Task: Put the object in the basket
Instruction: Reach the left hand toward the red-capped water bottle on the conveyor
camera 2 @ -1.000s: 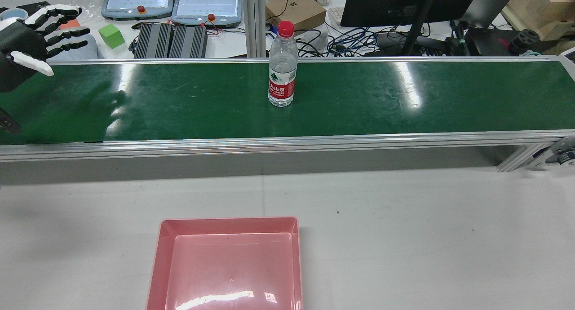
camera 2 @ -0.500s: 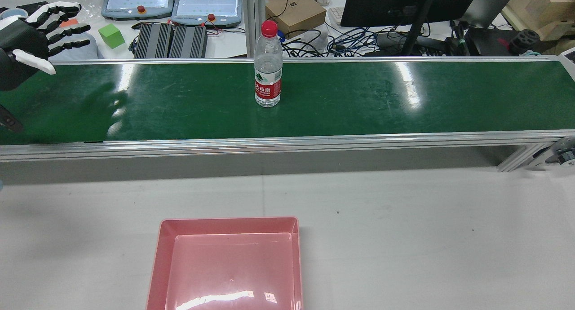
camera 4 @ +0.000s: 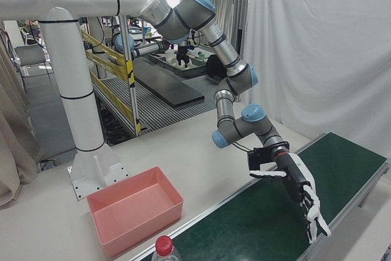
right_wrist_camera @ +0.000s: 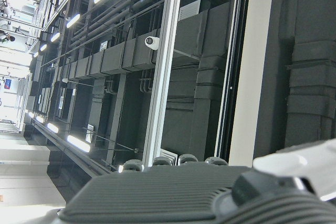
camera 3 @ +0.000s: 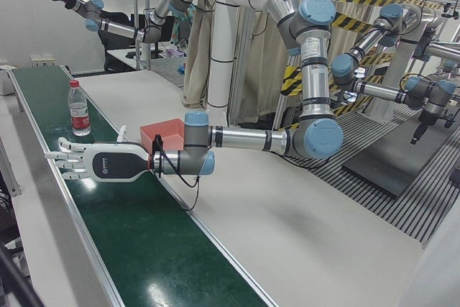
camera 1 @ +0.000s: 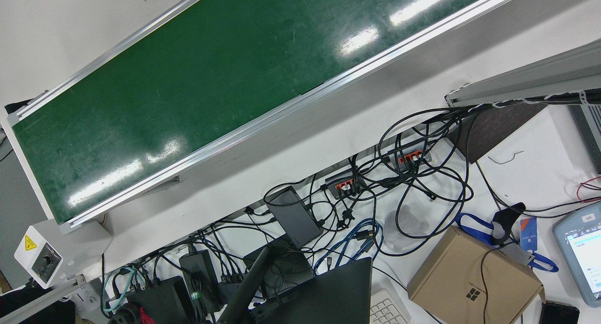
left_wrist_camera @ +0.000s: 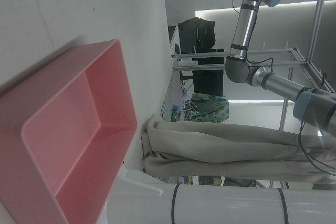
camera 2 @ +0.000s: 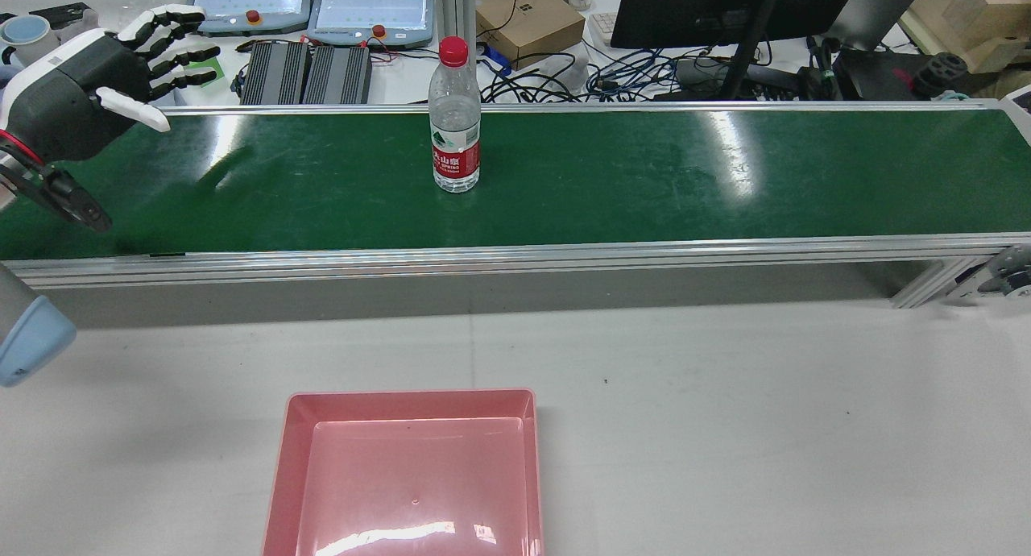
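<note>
— since a second ago, what had moved?
— left hand [camera 2: 97, 97] had slid rightward over the belt [camera 2: 644, 177], fingers spread, holding nothing. bottle [camera 2: 455, 121] stood upright mid-belt, shifted left, well apart from it; basket [camera 2: 407, 475] sat on the table [camera 2: 765, 427].
— right hand?
— unseen.

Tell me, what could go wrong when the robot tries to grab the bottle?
The bottle stands tall and upright on the green belt, so a sideways bump from the open left hand could tip it. The hand is off to one side, not touching it, so it may miss. The basket sits off the belt, so the bottle could slip on the way.
</note>
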